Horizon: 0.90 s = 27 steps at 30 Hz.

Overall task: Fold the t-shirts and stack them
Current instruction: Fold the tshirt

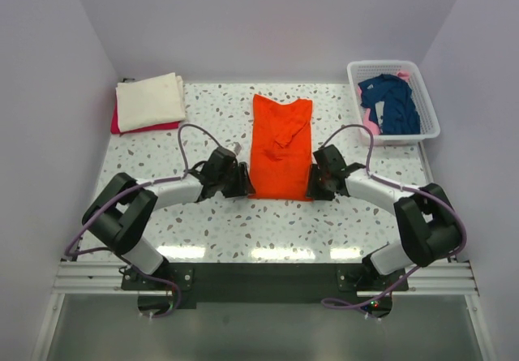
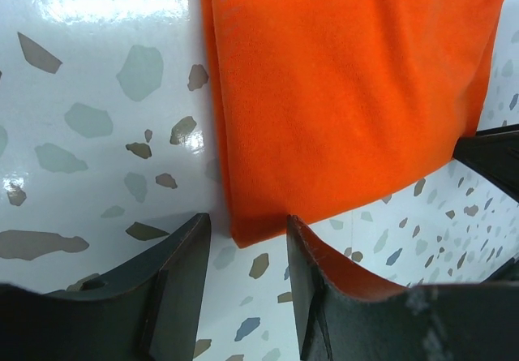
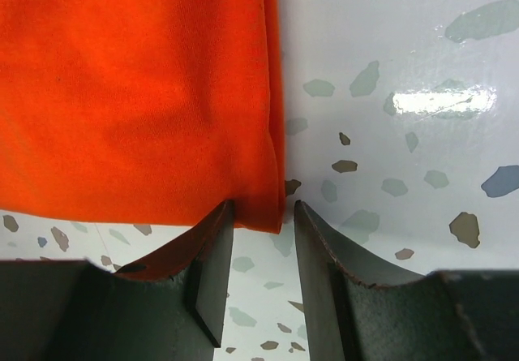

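Orange shirt (image 1: 280,146) lies flat mid-tabletop (image 1: 243,231), folded into a long strip running near to far. Left fingers (image 2: 185,268) are apart, low at its near left corner. The corner tip sits in the gap, unpinched. Right fingers (image 3: 320,251) are likewise apart, straddling the near right corner's edge. Cream shirt (image 1: 150,100) is folded on top of red shirt (image 1: 122,126), far left. Navy shirt (image 1: 393,105) is heaped in basket (image 1: 385,63), far right.

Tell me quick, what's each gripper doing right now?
Left gripper: open, straddling a near corner of the orange t-shirt.
Right gripper: open, straddling its other near corner.
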Available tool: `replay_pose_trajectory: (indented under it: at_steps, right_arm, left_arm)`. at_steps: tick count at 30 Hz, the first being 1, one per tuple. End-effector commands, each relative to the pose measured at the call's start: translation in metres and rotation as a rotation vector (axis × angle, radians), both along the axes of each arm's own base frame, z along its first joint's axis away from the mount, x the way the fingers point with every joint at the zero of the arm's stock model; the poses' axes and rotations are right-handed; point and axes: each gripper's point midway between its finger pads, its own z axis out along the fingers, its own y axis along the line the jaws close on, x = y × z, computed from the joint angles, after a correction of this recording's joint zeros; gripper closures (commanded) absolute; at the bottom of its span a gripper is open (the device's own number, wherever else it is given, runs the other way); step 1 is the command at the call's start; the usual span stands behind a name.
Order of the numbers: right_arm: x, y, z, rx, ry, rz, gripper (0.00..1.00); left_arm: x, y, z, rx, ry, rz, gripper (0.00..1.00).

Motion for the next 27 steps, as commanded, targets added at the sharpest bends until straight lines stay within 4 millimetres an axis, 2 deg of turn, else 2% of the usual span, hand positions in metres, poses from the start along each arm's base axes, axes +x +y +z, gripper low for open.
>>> replay_pose_trajectory:
  at_steps: [1, 8, 13, 17, 18, 21, 22, 24, 27]
  right_arm:
    - [0.002, 0.002, -0.004, 0.013, -0.008, -0.019, 0.60]
    - [0.000, 0.008, -0.007, 0.048, 0.001, -0.023, 0.60]
    - [0.002, 0.010, -0.012, 0.054, 0.000, -0.026, 0.62]
    - [0.001, 0.018, -0.014, 0.086, 0.019, -0.006, 0.71]
    - [0.001, 0.019, -0.015, 0.088, 0.022, 0.000, 0.77]
    - [0.002, 0.023, -0.012, 0.107, 0.024, 0.015, 0.92]
    - [0.002, 0.024, -0.010, 0.113, 0.022, 0.020, 0.95]
    - [0.000, 0.028, -0.006, 0.132, 0.030, 0.043, 1.00]
    - [-0.005, 0.032, 0.001, 0.157, 0.029, 0.067, 1.00]
  left_arm:
    - [-0.003, 0.001, -0.011, 0.000, 0.022, 0.028, 0.53]
    - [-0.012, 0.000, -0.022, 0.016, 0.067, 0.046, 0.55]
    - [-0.018, -0.003, -0.026, 0.011, 0.093, 0.053, 0.65]
    - [-0.016, -0.002, -0.022, 0.013, 0.091, 0.069, 0.79]
    - [-0.012, -0.004, -0.017, 0.008, 0.079, 0.072, 0.86]
    - [-0.010, 0.001, -0.010, 0.031, 0.073, 0.084, 0.94]
    - [-0.010, 0.002, -0.007, 0.034, 0.067, 0.092, 1.00]
    - [-0.010, 0.010, 0.000, 0.056, 0.053, 0.116, 1.00]
    - [-0.017, 0.026, 0.004, 0.099, 0.053, 0.142, 1.00]
